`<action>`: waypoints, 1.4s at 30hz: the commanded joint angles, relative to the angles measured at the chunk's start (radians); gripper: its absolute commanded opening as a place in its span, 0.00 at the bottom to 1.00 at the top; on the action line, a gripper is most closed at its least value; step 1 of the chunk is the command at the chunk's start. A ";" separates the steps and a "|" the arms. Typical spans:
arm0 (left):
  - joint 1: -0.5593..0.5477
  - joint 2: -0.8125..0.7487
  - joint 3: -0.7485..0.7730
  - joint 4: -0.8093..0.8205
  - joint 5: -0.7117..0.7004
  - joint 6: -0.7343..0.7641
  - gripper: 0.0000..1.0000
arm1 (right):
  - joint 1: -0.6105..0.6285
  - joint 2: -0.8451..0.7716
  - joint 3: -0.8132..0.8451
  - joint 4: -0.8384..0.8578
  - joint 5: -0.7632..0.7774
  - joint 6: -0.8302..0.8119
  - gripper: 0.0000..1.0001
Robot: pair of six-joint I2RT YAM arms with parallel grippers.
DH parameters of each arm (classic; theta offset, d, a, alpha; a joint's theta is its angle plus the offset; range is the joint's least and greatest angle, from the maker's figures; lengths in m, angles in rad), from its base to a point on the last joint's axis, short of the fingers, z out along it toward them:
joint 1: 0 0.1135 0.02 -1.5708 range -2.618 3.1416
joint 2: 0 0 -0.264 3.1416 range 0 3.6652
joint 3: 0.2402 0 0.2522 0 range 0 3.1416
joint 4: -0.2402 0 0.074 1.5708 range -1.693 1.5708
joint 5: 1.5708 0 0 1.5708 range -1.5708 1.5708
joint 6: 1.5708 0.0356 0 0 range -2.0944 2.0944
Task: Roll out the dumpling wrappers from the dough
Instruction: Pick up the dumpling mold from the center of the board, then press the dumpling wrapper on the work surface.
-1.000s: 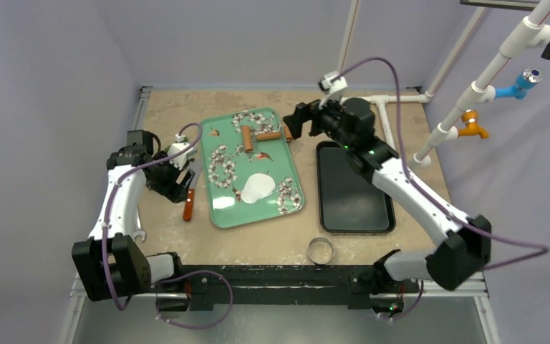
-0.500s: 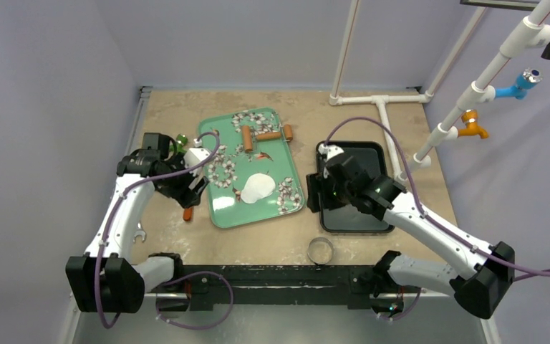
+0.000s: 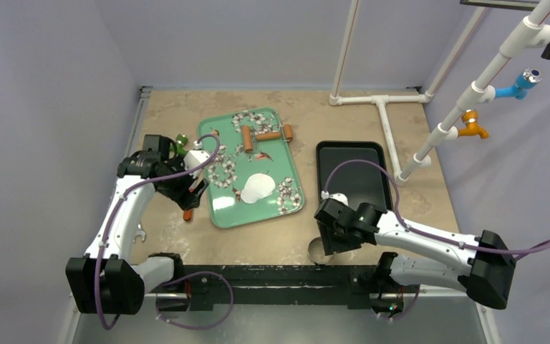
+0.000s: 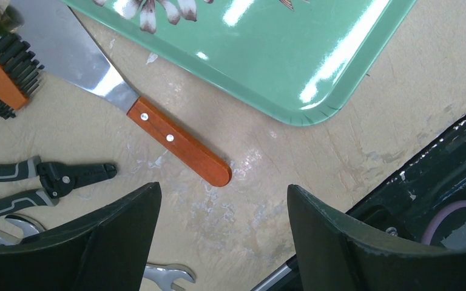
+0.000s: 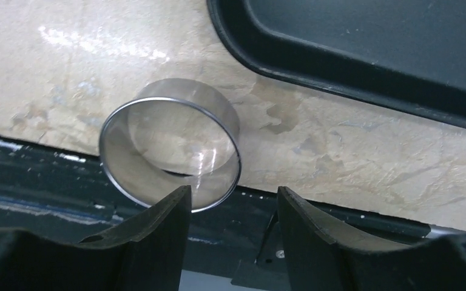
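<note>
1. Swinging back from over the black tray, the right arm now hangs low at the near edge of the desk [image 3: 258, 244]; the left arm sits about where it was half a second ago.
2. The right pincer [image 5: 233, 200] is spread, holding nothing, with a metal ring [image 5: 170, 121] lying on the desk just ahead of its tips.
3. The left pincer [image 4: 223, 200] is also spread and holding nothing, above the wooden handle of a spatula [image 4: 151, 124] that lies on the desk beside the green tray [image 4: 249, 54].
4. The dough [image 3: 258, 188] lies on the green tray as a flat white patch with an uneven outline, apart from both pincers.
5. Judged from this, flattening is done or nearly so. No round wrappers are cut yet, and the ring probably has to be carried to the dough.
6. The green tray also holds brown wooden pieces [image 3: 266, 135] at its far end, too small to identify.
7. The black tray [image 3: 351, 186] holds nothing that I can see.
</note>
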 commanded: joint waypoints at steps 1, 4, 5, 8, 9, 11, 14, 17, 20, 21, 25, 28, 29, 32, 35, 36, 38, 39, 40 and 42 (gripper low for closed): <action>-0.001 -0.019 0.002 -0.007 0.007 -0.019 0.76 | 0.005 0.000 -0.024 0.097 0.095 0.070 0.50; -0.001 -0.017 0.002 -0.006 0.007 -0.019 0.76 | 0.005 0.007 -0.057 0.185 0.053 0.069 0.45; -0.002 -0.017 0.001 -0.006 0.005 -0.019 0.76 | 0.006 0.015 -0.071 0.209 0.041 0.073 0.44; -0.001 -0.018 0.004 -0.008 -0.004 -0.016 0.76 | 0.005 0.063 -0.072 0.211 0.065 0.089 0.33; -0.002 -0.019 0.005 -0.007 -0.006 -0.014 0.76 | 0.005 0.076 -0.065 0.199 0.076 0.092 0.31; -0.002 -0.022 0.003 -0.005 -0.007 -0.012 0.76 | 0.005 0.091 -0.066 0.190 0.092 0.096 0.29; -0.001 -0.021 0.000 -0.003 -0.008 -0.010 0.76 | 0.007 0.113 -0.060 0.182 0.103 0.100 0.12; -0.002 -0.021 0.001 -0.005 -0.004 -0.007 0.76 | 0.019 0.104 -0.044 0.183 0.089 0.089 0.00; -0.001 -0.024 0.007 -0.017 0.020 0.001 0.76 | 0.046 0.082 0.039 0.170 0.086 0.043 0.00; -0.001 -0.023 0.010 -0.020 0.032 0.005 0.76 | 0.051 0.080 0.083 0.166 0.091 0.022 0.00; -0.002 -0.021 0.020 -0.015 0.084 0.006 0.76 | 0.052 0.155 0.301 0.187 0.179 -0.087 0.00; -0.004 -0.014 0.035 0.002 0.140 -0.011 0.76 | 0.050 0.330 0.486 0.219 0.244 -0.202 0.00; -0.005 -0.010 0.041 0.013 0.162 -0.024 0.76 | 0.050 0.407 0.561 0.219 0.253 -0.246 0.00; -0.015 0.003 0.047 0.079 0.230 -0.081 0.75 | 0.035 0.617 0.760 0.240 0.255 -0.347 0.00; -0.027 0.011 0.036 0.156 0.271 -0.153 0.73 | -0.007 0.785 0.913 0.239 0.204 -0.401 0.00; -0.032 0.013 0.032 0.179 0.275 -0.174 0.73 | -0.018 0.818 0.943 0.231 0.202 -0.409 0.00; -0.036 0.011 0.014 0.224 0.291 -0.217 0.73 | -0.036 0.861 0.984 0.220 0.199 -0.413 0.00; -0.037 0.008 0.006 0.243 0.306 -0.231 0.73 | -0.044 0.868 0.992 0.226 0.192 -0.411 0.00; -0.039 0.008 -0.002 0.259 0.317 -0.246 0.73 | -0.050 0.869 0.991 0.237 0.178 -0.409 0.00; -0.043 0.014 -0.011 0.296 0.331 -0.285 0.72 | -0.065 0.869 0.987 0.261 0.150 -0.402 0.00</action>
